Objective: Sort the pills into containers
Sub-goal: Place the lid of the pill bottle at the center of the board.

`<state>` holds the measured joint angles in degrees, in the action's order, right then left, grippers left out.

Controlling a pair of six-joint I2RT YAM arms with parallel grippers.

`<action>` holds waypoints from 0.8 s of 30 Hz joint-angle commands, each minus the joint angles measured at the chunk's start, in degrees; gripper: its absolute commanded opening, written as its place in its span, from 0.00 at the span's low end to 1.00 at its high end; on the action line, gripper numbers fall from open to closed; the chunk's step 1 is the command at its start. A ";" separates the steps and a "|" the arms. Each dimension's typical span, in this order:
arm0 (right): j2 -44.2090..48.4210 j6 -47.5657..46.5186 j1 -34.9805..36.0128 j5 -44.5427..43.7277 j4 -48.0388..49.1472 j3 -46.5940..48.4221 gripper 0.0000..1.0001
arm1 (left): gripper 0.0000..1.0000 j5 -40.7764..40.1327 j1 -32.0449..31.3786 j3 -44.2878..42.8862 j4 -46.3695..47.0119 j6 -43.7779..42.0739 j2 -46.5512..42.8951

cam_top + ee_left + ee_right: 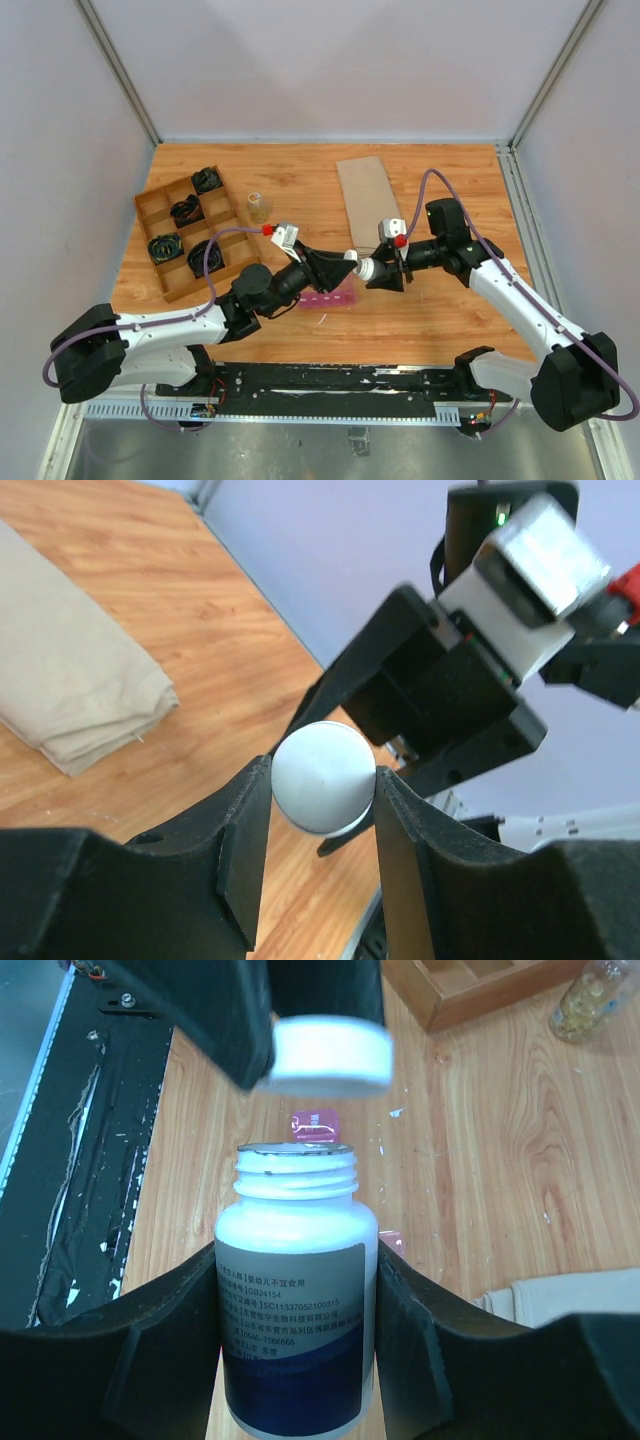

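Left wrist: left gripper (322, 805) fingers (243, 855) closed on white cap (322, 772)
Right wrist: right gripper (297, 1270) fingers (165, 1345) clamp uncapped bottle (297, 1225), mouth toward cap
Containers (329, 299): pink strip flat, long axis left-right

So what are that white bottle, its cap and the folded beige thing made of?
The bottle: probably plastic, opaque white, smooth with a slight sheen; moulded screw threads at the neck. The cap: likely the same white plastic, smooth flat top. The folded thing: cloth, matte beige; soft layered edges and creases.
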<state>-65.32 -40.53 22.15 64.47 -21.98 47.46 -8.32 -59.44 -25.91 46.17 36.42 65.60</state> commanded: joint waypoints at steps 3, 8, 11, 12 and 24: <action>-0.26 0.17 0.00 -0.61 -1.95 0.55 0.01 | 0.00 -6.39 0.50 -0.98 0.29 2.68 -1.90; -0.09 0.19 0.00 -0.66 -1.93 0.53 0.01 | 0.00 -7.16 2.55 -2.56 -5.16 3.51 -1.85; 0.10 0.13 0.00 -0.66 -1.95 0.55 0.01 | 0.00 -7.57 6.67 -2.89 -10.13 3.59 -1.57; 0.10 0.18 0.00 -0.66 -1.93 0.67 0.01 | 0.00 -7.63 8.73 -3.02 -11.87 3.62 -0.87; 0.54 0.19 -0.09 -0.66 -1.91 0.53 0.00 | 0.02 -18.36 26.23 -28.58 -42.62 -12.56 32.75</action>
<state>-65.56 -40.51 22.11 63.40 -23.07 47.46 -20.29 -35.00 -44.86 17.58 30.33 88.01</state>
